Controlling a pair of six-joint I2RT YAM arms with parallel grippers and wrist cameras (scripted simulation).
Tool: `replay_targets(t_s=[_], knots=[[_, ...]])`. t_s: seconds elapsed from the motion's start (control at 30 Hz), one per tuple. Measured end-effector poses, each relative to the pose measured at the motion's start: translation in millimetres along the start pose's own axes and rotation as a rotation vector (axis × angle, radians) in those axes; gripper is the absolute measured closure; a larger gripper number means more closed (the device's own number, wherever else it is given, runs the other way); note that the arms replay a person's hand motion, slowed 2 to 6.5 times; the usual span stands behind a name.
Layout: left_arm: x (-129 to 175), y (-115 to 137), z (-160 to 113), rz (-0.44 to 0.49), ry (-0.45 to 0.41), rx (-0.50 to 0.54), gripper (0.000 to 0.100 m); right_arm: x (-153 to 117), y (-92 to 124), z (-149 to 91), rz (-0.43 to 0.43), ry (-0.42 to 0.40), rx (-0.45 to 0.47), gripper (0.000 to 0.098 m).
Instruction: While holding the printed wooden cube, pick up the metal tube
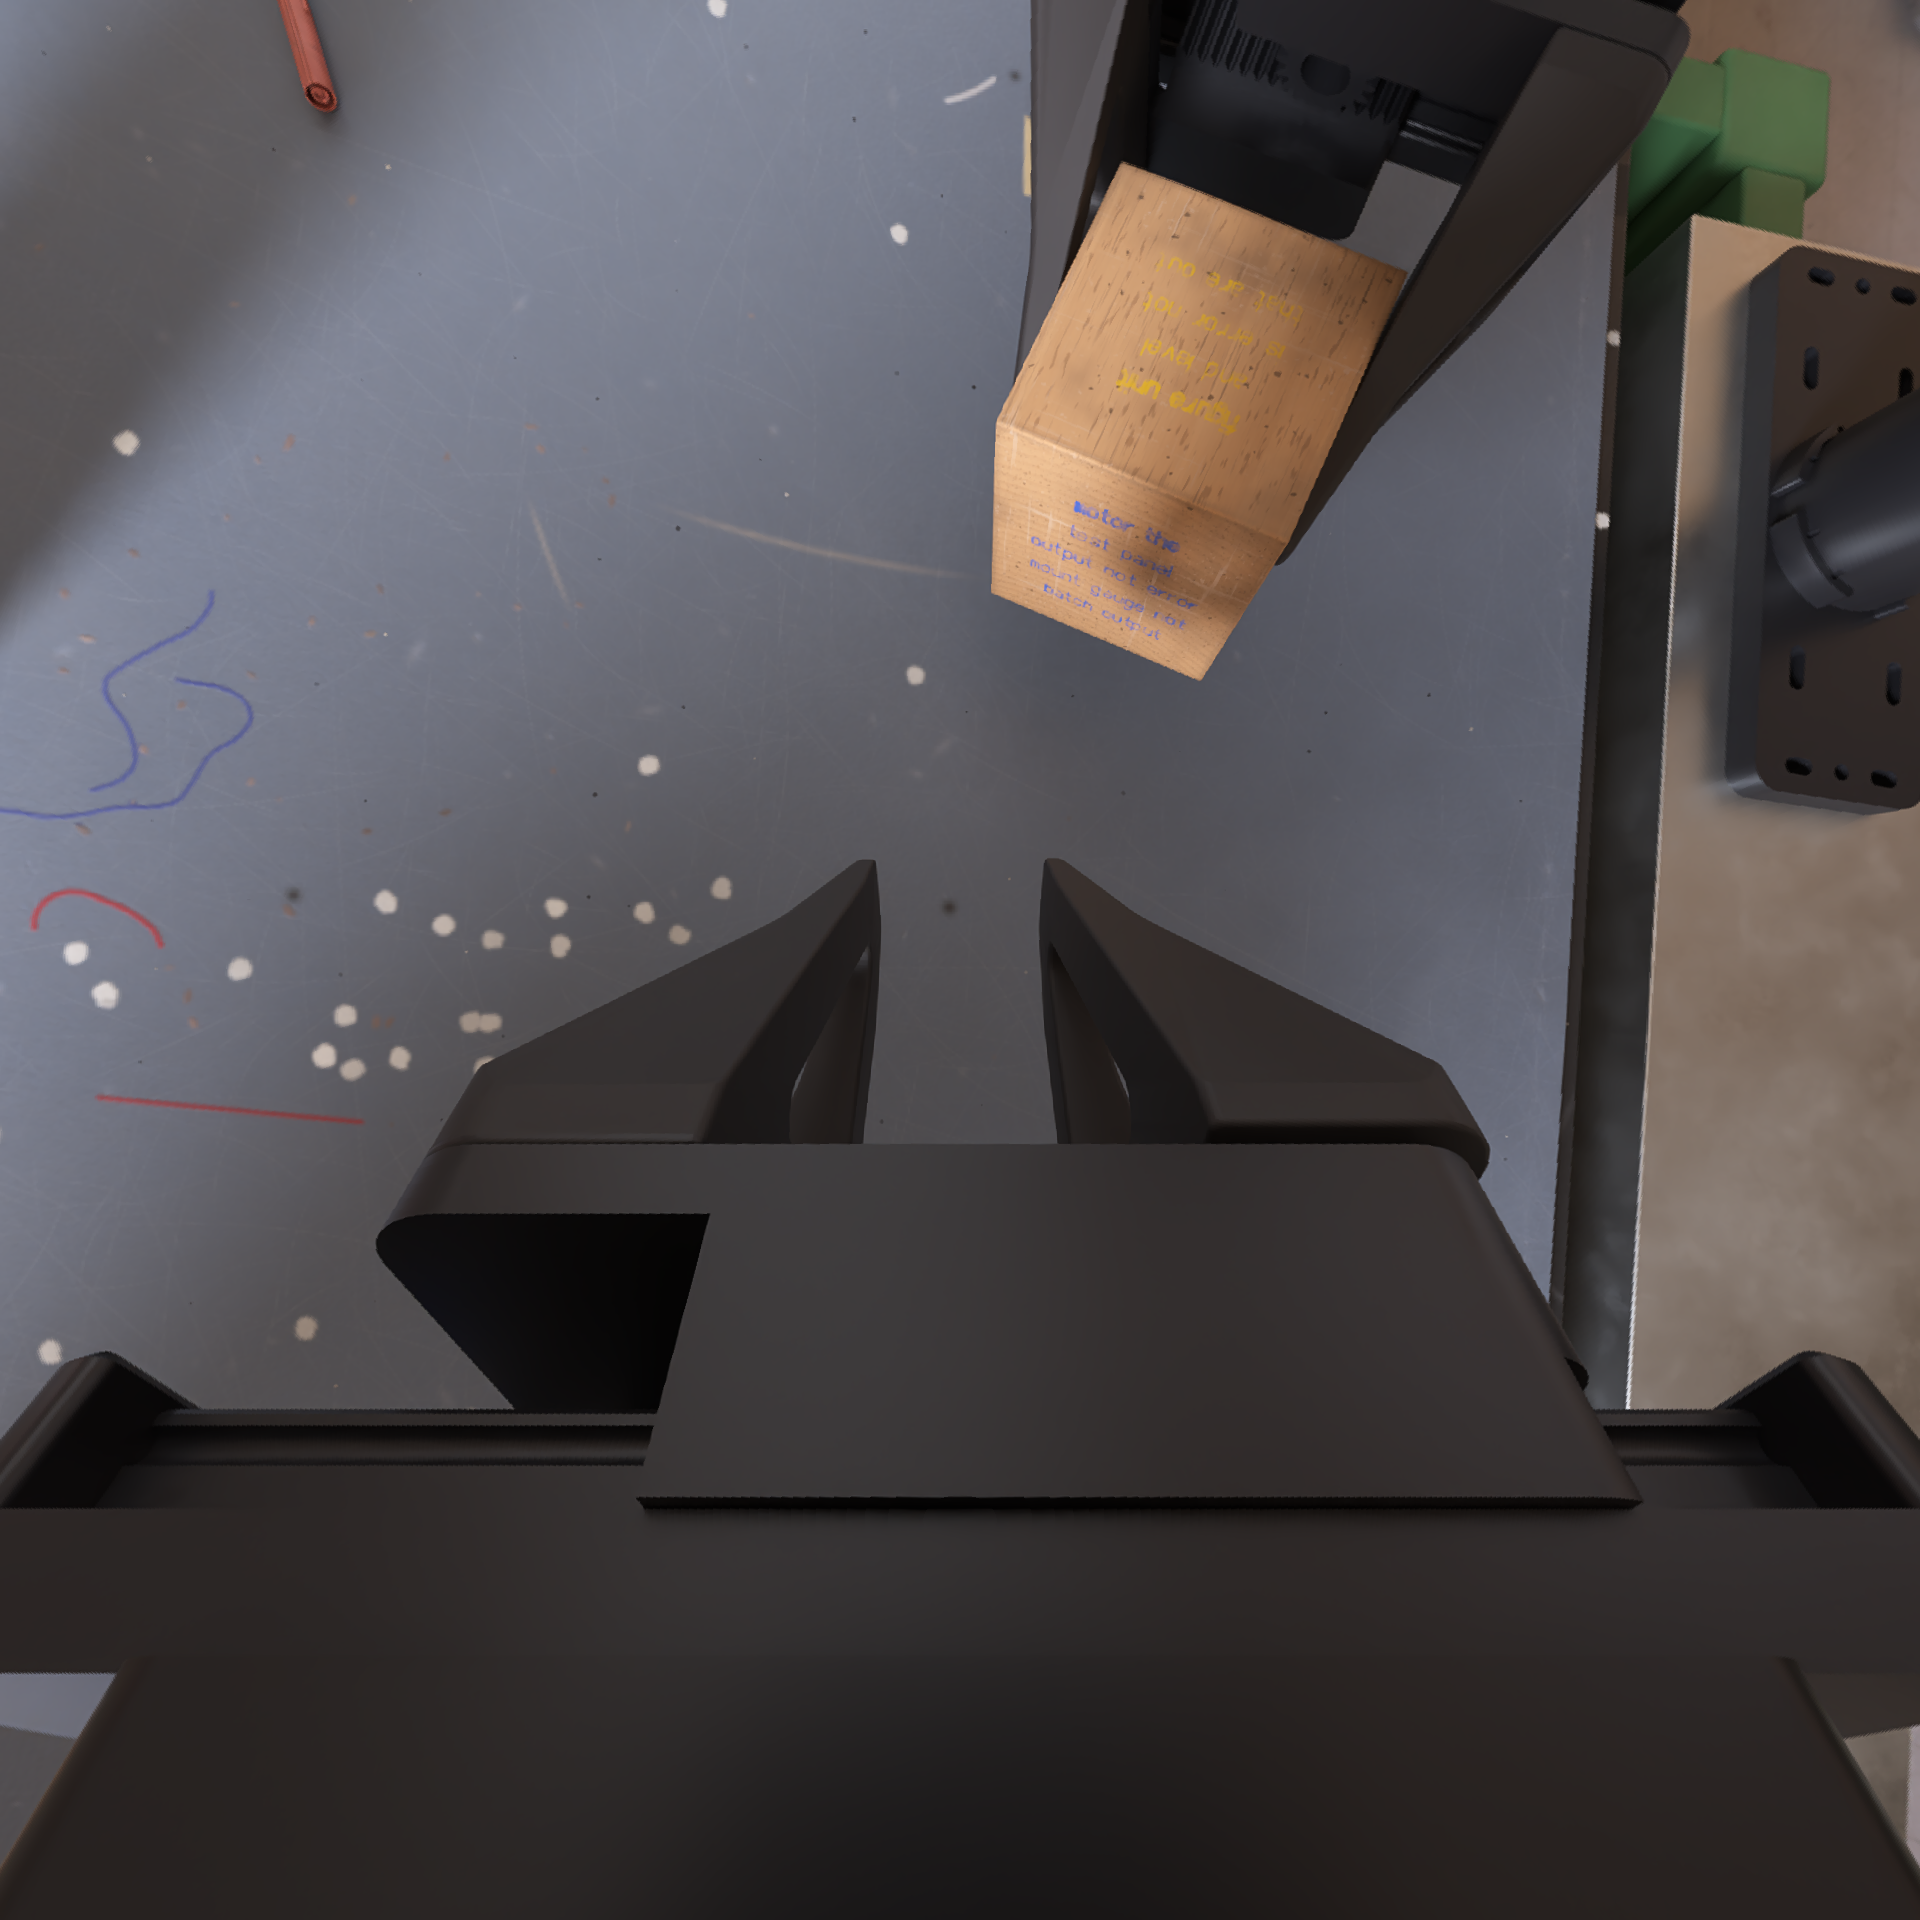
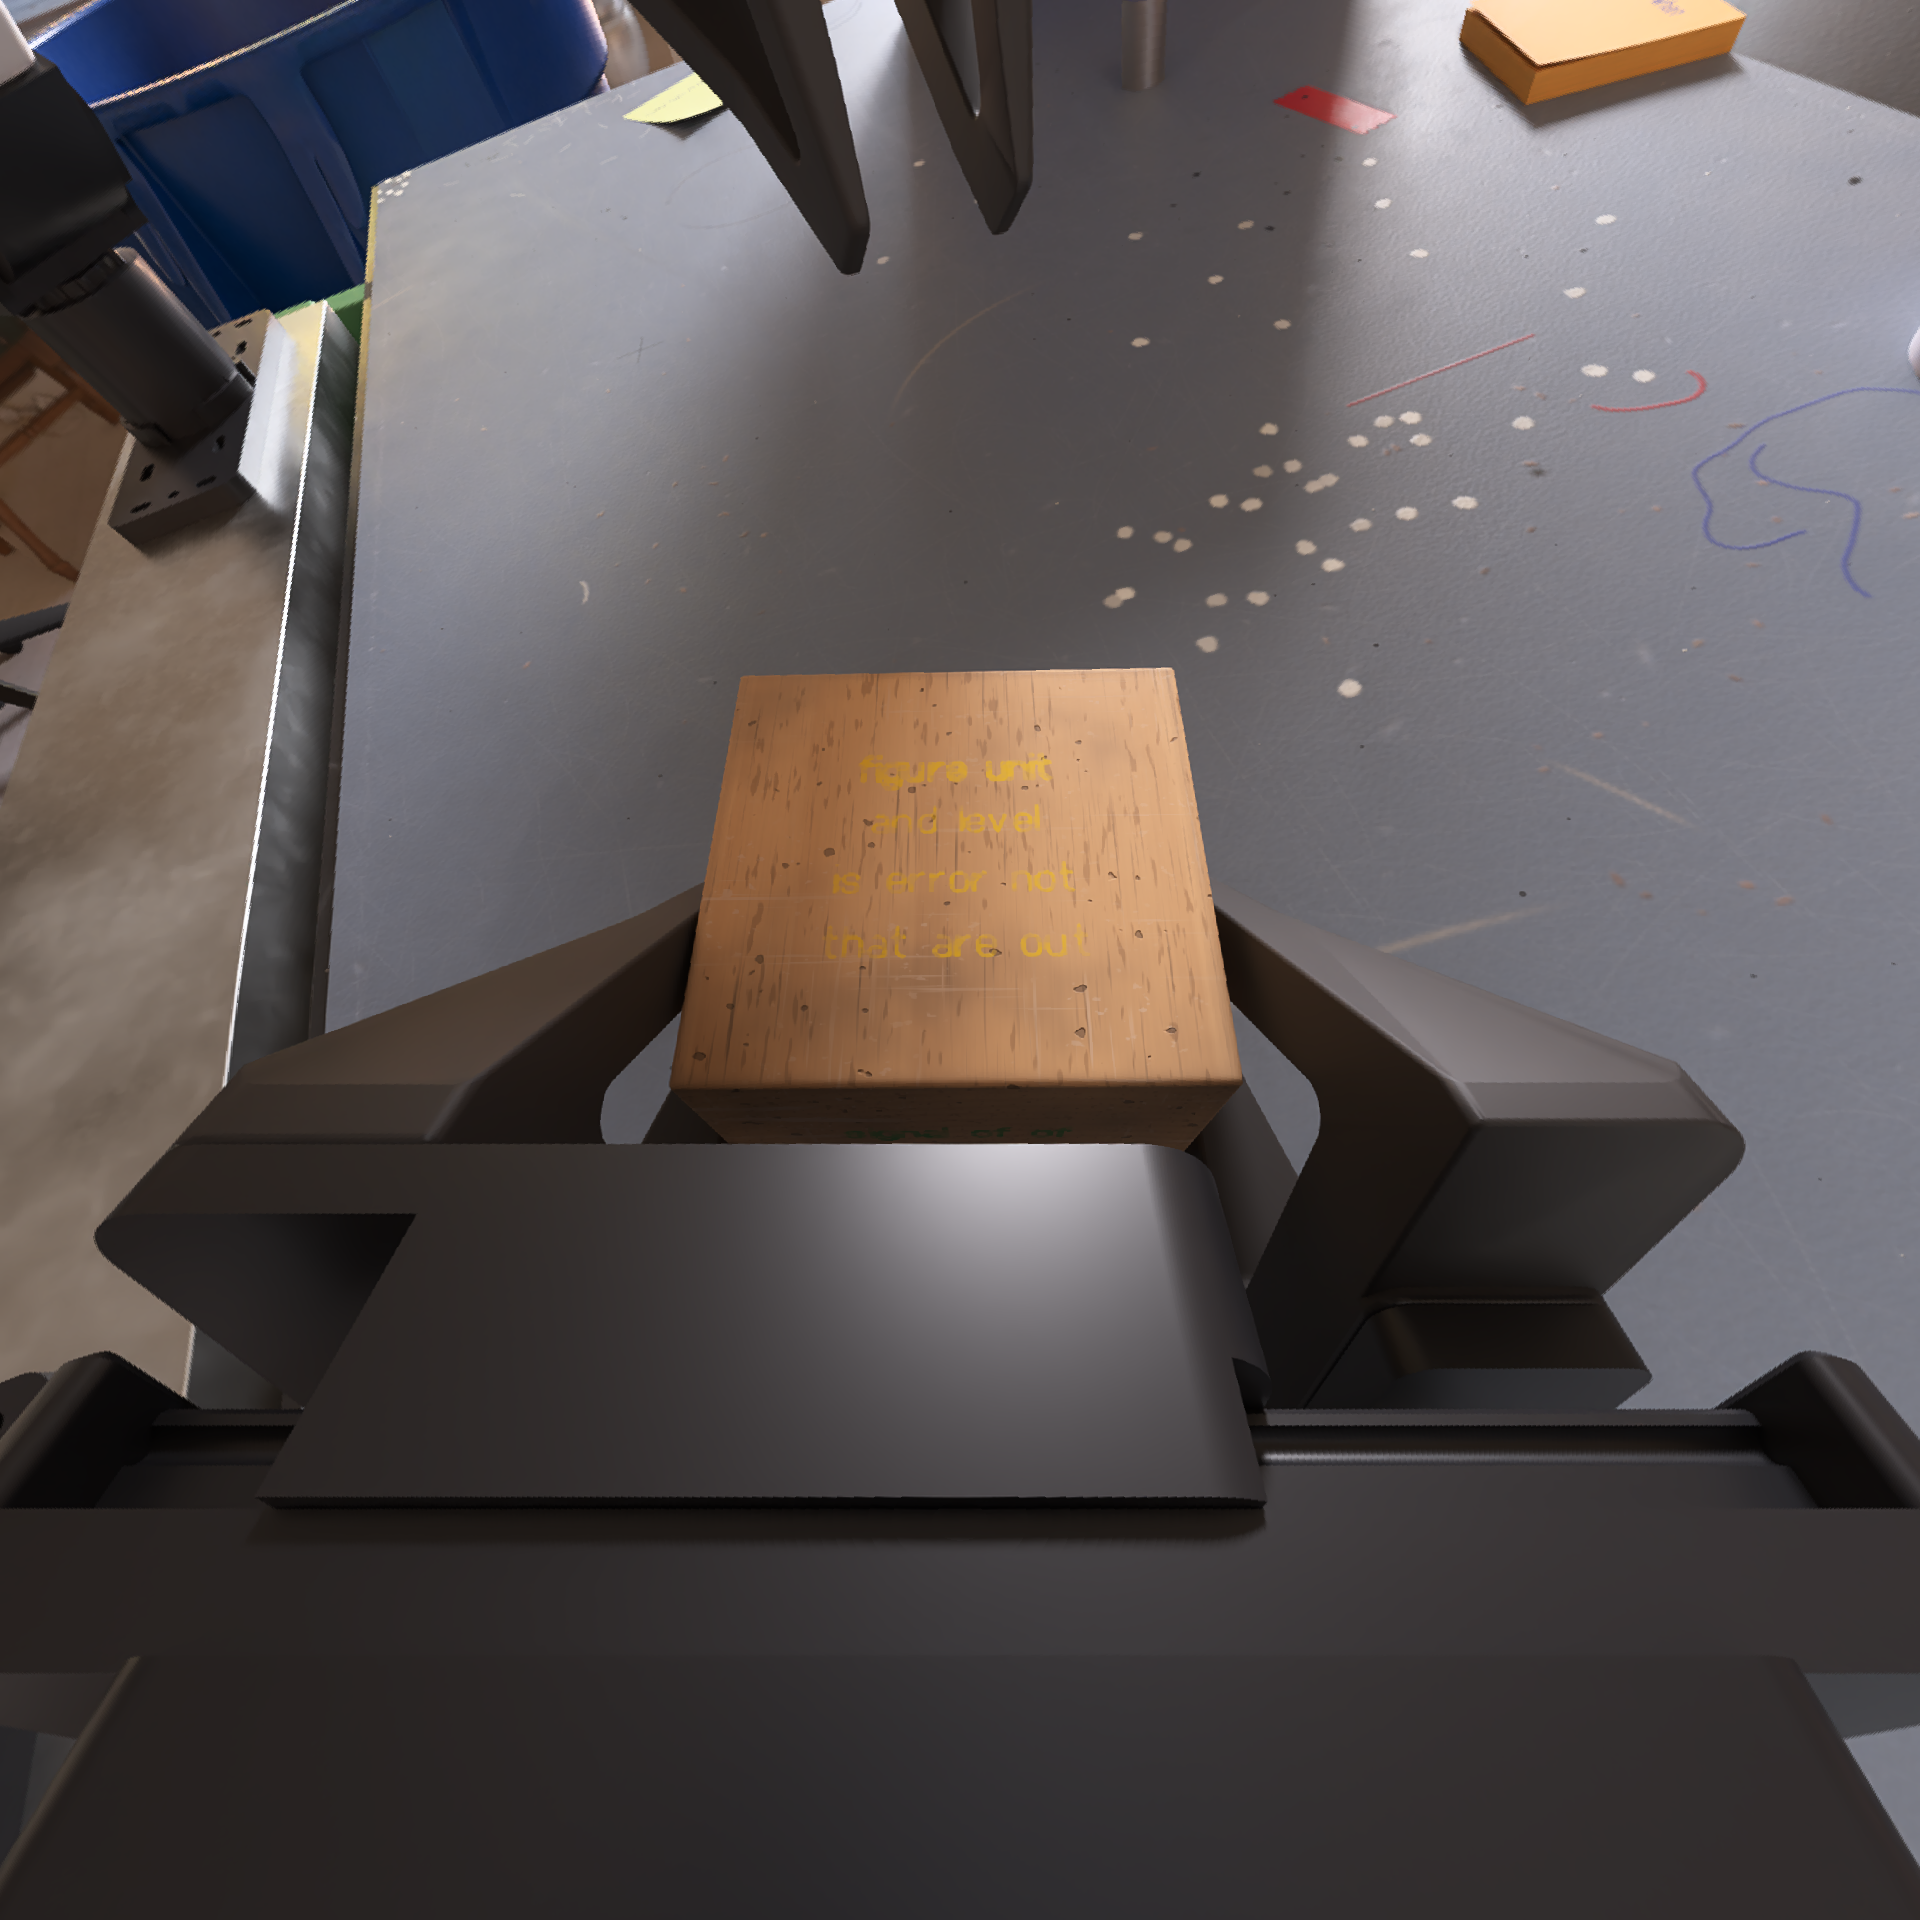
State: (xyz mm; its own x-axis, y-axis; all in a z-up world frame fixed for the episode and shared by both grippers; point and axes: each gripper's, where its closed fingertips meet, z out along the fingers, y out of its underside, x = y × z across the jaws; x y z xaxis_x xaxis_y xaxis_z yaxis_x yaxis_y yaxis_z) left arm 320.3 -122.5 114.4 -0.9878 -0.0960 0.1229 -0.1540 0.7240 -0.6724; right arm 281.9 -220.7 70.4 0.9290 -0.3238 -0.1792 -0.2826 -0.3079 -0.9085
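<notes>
My right gripper [image 2: 958,920] is shut on the printed wooden cube [image 2: 956,831], a light-brown block with yellow lettering on top, and holds it above the grey table [image 2: 623,520]. The left wrist view shows that cube [image 1: 1195,343] gripped by the right gripper [image 1: 1148,488] ahead and to the right. My left gripper [image 1: 961,883] is open and empty, fingers a small gap apart, above the table. A reddish-brown tube [image 1: 312,62] lies at the far left. A grey metal cylinder [image 2: 1143,42] stands at the far edge of the right wrist view.
The table's metal edge [image 1: 1590,935] runs along the right, with a black mounting plate [image 1: 1829,520] and a green block [image 1: 1725,145] beyond it. An orange pad [image 2: 1600,42], a red tag [image 2: 1335,109], a yellow note [image 2: 675,104] and a blue bin [image 2: 260,135] lie far off.
</notes>
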Motion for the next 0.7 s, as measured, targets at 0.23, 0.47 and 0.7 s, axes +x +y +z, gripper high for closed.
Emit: replay_targets(t_s=[0.23, 0.47, 0.7], knots=[[1.2, -0.8, -0.3, 0.0, 0.009, 0.005, 0.074, 0.0, 0.0, 0.0, 0.0, 0.0, 0.0, 0.0371], [0.1, -1.3, -0.9, 0.008, 0.004, 0.001, 0.074, -0.1, 0.0, 0.0, 0.0, -0.001, 0.0, 0.0371], [-0.5, -1.6, -0.8, 0.013, 0.005, -0.003, 0.074, -0.4, 0.0, 0.0, 0.001, -0.003, 0.0, 0.0371]])
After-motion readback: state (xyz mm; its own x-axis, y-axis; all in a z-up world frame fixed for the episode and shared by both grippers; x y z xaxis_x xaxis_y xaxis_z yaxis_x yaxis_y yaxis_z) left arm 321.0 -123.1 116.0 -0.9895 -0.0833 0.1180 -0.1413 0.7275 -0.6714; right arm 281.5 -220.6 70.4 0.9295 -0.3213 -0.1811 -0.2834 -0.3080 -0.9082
